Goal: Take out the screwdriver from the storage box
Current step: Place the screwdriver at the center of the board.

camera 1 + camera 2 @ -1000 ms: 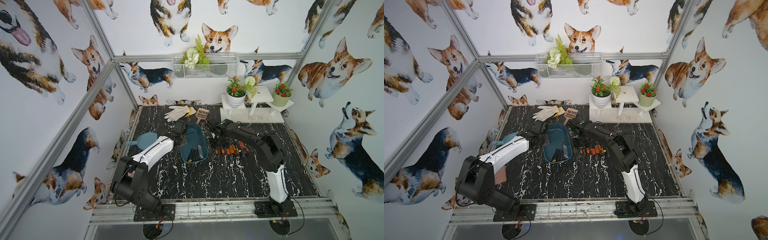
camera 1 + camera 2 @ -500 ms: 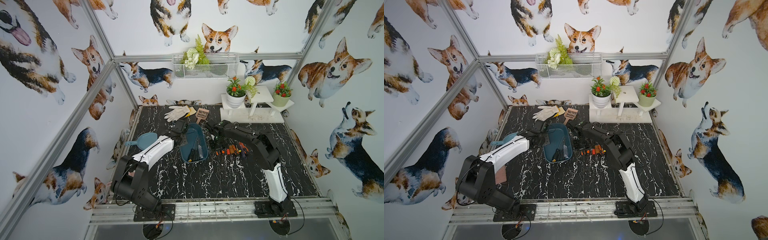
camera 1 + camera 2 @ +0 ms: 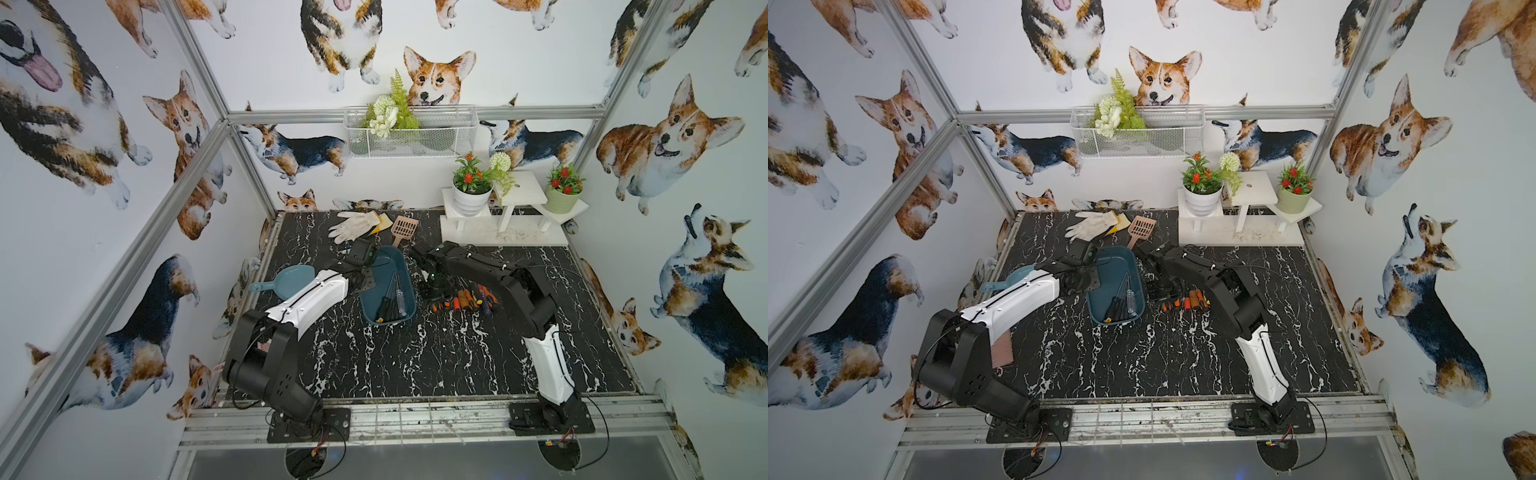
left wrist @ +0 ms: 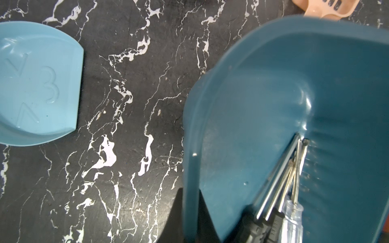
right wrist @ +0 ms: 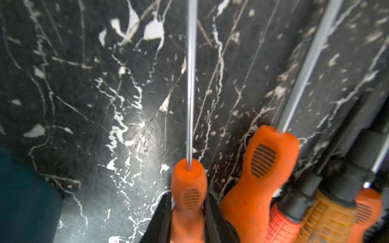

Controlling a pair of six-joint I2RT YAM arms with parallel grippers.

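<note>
The screwdriver [image 5: 190,190], orange-handled with a thin steel shaft, is already out of the storage box [image 3: 388,266]. It sits in the right gripper [image 5: 188,197], whose two black fingers are closed on the sides of the handle, probably so that the long shaft points forward and the tool lies level for setting down; it is low over the table [image 3: 415,365], and I cannot tell whether it touches. Just beside it lies a row of other screwdrivers [image 5: 263,166], handles together and shafts pointing much the same way; the held one is lined up with them, which suggests it is being added to that row, so letting go looks like the next step.

The storage box is just on the other side of the held tool; a few tools [image 3: 390,301], black-handled and one clear-handled, lie in it, bunched toward its end nearer the robot. The left gripper [image 4: 190,212] is shut on the box's rim, one finger outside the wall and one inside; I judge this steadies the box so that it does not slide while tools are lifted out. A light blue scoop [image 3: 291,280] lies on the far side of the left arm, apart from the box.
</note>
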